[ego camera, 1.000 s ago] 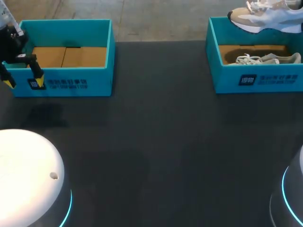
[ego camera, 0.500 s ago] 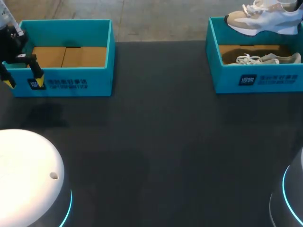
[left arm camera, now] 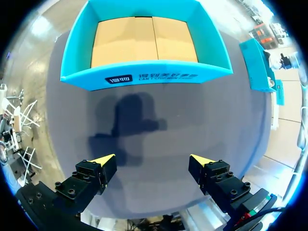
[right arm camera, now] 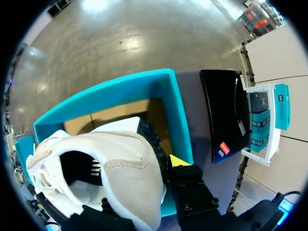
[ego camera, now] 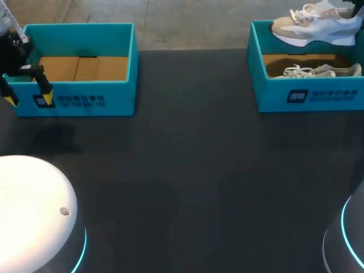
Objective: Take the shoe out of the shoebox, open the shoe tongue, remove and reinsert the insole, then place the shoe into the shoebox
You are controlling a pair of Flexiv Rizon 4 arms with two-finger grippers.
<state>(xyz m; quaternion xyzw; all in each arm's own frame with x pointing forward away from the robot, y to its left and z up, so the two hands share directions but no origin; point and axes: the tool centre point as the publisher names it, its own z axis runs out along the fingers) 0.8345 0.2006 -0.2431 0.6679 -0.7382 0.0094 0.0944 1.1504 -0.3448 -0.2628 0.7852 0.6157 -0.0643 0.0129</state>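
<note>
Shoe is clamped by the right gripper above the shoebox, upper right, clearing its walls. Left gripper is spread, empty.

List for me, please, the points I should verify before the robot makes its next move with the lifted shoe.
1. White and beige sneaker raised above the right turquoise cardboard shoebox: ok.
2. Right pincer shut on the sneaker's heel: ok.
3. Left pincer open and empty: ok.
4. Second pale sneaker lying inside that shoebox: ok.
5. Insole in place inside the raised sneaker: cannot tell.
</note>
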